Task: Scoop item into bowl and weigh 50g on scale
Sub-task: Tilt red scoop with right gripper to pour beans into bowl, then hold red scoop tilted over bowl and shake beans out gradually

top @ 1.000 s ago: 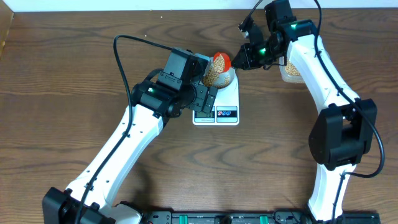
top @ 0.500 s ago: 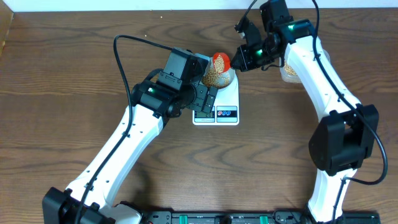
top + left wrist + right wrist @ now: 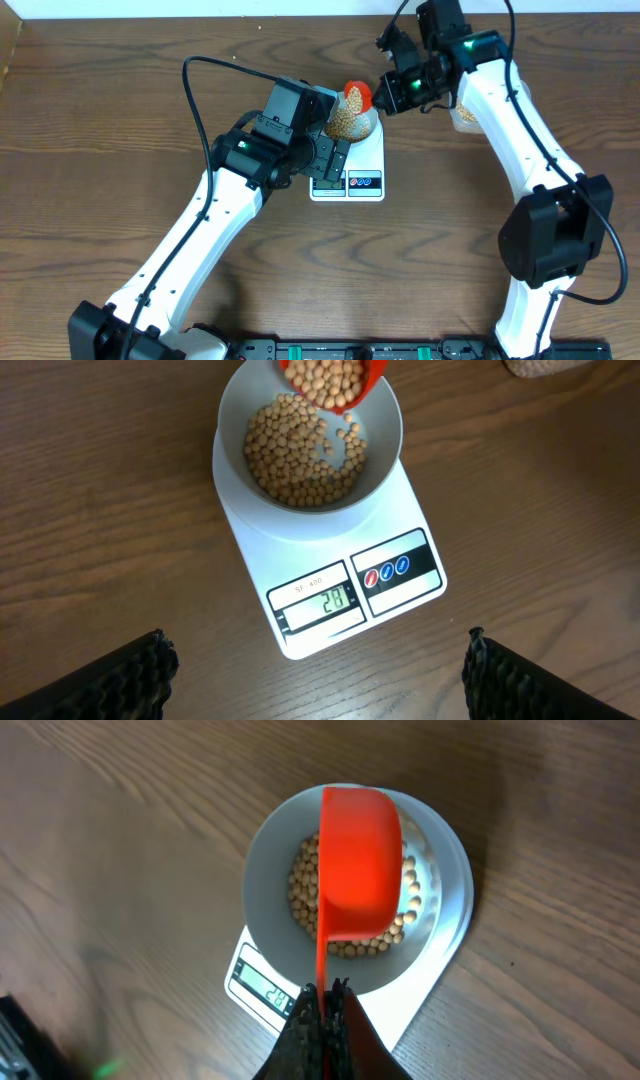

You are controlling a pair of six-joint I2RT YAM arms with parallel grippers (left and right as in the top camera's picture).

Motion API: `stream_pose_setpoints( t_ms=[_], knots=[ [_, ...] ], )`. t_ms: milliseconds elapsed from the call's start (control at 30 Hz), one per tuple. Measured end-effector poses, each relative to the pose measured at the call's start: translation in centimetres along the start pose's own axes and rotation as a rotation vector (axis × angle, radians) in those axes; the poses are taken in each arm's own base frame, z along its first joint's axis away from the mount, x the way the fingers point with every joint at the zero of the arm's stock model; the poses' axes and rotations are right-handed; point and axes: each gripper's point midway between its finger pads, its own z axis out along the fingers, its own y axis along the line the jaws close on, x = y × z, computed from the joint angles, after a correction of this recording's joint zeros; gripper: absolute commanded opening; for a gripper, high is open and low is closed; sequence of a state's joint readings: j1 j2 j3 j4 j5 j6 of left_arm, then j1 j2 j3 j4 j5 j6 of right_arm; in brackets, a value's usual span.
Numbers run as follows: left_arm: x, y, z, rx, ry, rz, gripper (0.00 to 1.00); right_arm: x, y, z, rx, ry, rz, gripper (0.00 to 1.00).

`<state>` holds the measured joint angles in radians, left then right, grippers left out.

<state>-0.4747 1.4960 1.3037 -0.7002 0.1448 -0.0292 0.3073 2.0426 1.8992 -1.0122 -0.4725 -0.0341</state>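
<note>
A pale bowl (image 3: 232, 420) stands on the white scale (image 3: 400, 500) and holds a heap of tan beans (image 3: 300, 450). The scale's display (image 3: 322, 598) reads 28. A red scoop (image 3: 360, 860) with beans in it hangs tilted over the bowl's far side, and my right gripper (image 3: 325, 990) is shut on its thin handle. In the overhead view the scoop (image 3: 358, 96) sits just left of the right gripper (image 3: 392, 92). My left gripper (image 3: 320, 680) stands open with nothing between its fingers, over the left side of the scale.
A clear tub of beans (image 3: 466, 112) stands to the right of the scale, partly under the right arm. The left arm (image 3: 210, 220) crosses the table from the front left, and its black cable loops behind it.
The right wrist has turned and shifted slightly, tipping the scoop a little further over the bowl. The left arm has not moved.
</note>
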Motion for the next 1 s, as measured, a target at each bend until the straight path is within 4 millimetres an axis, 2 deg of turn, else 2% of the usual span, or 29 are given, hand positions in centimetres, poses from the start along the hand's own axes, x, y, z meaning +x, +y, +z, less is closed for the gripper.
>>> stream_pose_setpoints(
  t_ms=[267, 1000],
  knots=[
    [0.0, 0.0, 0.0, 0.0, 0.0, 0.0, 0.94, 0.37, 0.98, 0.86, 0.046, 0.022, -0.041, 0.01],
    [0.0, 0.0, 0.0, 0.0, 0.0, 0.0, 0.94, 0.62, 0.59, 0.9, 0.088, 0.034, -0.05, 0.01]
  ],
)
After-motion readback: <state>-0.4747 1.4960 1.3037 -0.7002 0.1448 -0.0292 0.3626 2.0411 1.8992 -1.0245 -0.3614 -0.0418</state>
